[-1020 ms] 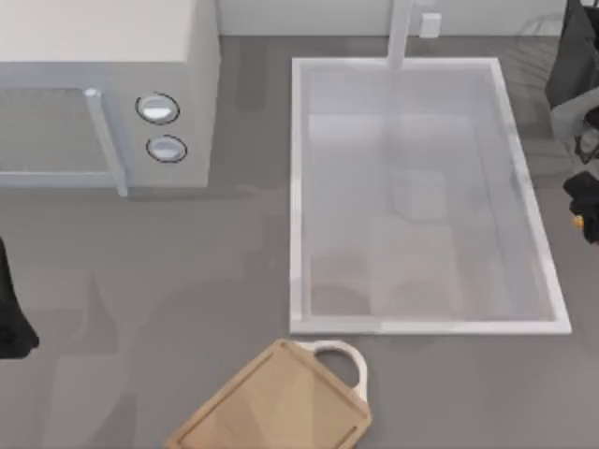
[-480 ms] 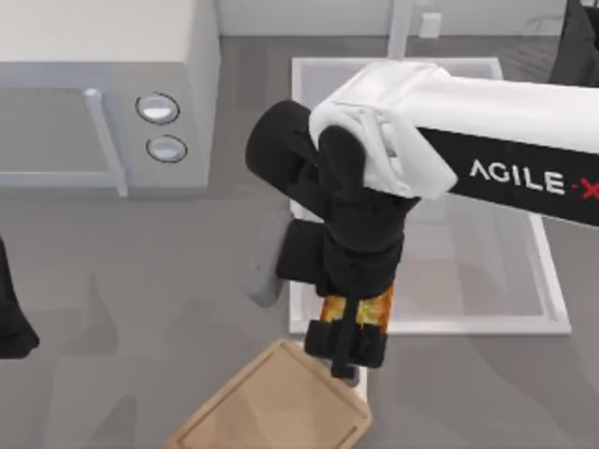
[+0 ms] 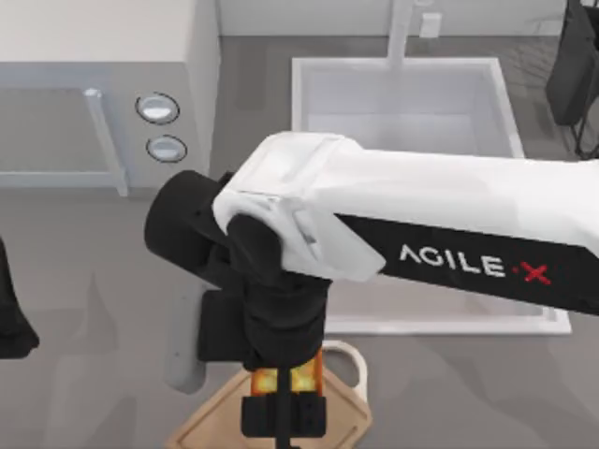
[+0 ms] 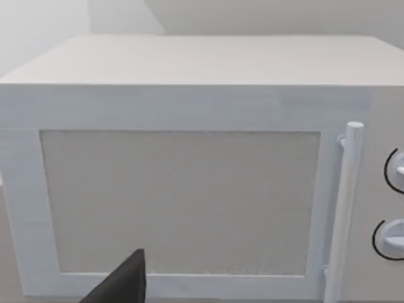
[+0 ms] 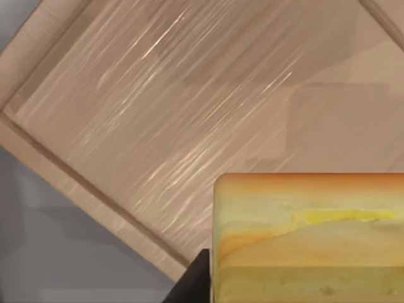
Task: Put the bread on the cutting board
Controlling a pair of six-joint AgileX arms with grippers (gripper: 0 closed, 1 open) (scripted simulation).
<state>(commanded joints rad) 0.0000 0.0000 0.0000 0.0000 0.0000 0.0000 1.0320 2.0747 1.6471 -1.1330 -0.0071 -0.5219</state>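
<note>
Over the grey desk (image 3: 94, 281), lower centre, the right gripper (image 3: 284, 426) jaws clamp a golden crusty bread block (image 5: 309, 240) above the grooved wooden cutting board (image 5: 189, 107); left jaws: cannot tell.

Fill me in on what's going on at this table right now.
The right arm reaches in from the right side, and its right gripper holds the bread, an orange-yellow block, over the cutting board at the table's near edge. The bread is clamped between the fingers and not yet set down; the right wrist view looks past it onto the board's wood. The left arm sits parked at the table's left edge, its wrist camera facing the microwave. The sink lies behind.
</note>
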